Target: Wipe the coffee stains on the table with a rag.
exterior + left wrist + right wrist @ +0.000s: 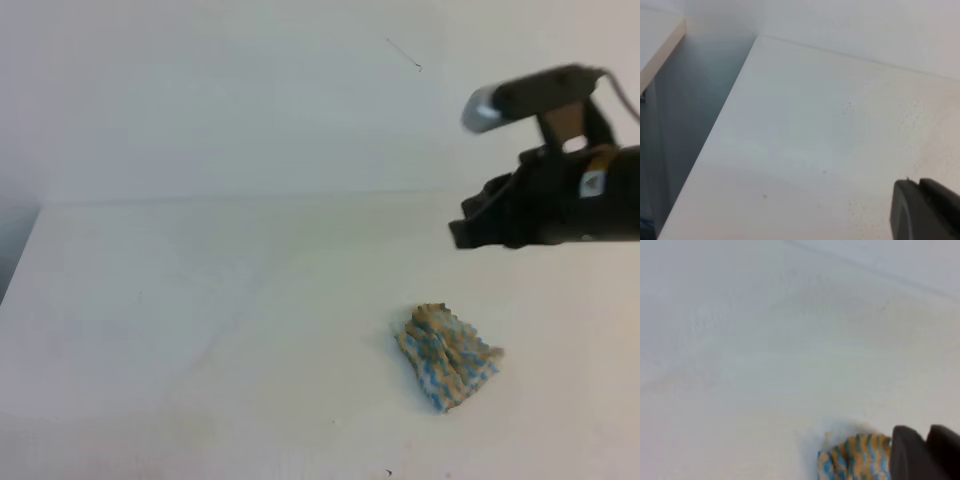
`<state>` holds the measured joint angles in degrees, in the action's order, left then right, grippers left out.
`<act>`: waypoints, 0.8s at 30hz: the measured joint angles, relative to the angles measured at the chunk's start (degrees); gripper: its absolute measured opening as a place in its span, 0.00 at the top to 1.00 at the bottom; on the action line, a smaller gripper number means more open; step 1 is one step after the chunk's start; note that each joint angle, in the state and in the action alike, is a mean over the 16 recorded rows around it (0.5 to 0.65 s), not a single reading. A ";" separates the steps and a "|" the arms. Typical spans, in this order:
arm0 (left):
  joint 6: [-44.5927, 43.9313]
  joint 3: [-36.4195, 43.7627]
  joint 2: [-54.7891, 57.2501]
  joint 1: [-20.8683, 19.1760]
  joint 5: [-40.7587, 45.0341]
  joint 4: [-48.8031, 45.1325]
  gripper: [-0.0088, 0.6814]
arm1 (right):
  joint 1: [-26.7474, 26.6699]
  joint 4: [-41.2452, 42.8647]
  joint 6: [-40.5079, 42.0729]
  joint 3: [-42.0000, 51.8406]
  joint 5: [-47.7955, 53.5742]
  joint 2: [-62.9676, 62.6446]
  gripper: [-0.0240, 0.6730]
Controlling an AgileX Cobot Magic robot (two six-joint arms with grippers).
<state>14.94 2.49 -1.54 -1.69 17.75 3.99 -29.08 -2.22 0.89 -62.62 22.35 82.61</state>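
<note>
Rag (448, 357) sits bunched up on the table (200, 300), lower right of centre in the high view, blue-and-white stripes with tan-brown soiled patches, nothing touching it. Right gripper (470, 225) hangs in the air at the right edge of that view, above and right of the rag, well apart from it; blurred, holding nothing I can see, and I can't tell how wide the jaws stand. Right wrist view: rag at the bottom edge, just left of a dark finger (912, 455) in the lower right corner. Left wrist view: bare tabletop, a dark finger (920, 212) in the lower right corner; jaw width can't tell. Coffee stains: only faint tan speckles (920, 120) at the right side of the left wrist view.
</note>
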 joint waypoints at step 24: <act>0.00 0.00 0.00 0.00 0.00 0.00 0.99 | 0.00 15.36 -19.60 31.48 8.82 -56.72 0.96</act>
<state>14.94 2.49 -1.54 -1.69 17.75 3.99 -29.08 13.15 -18.70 -31.14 31.17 25.89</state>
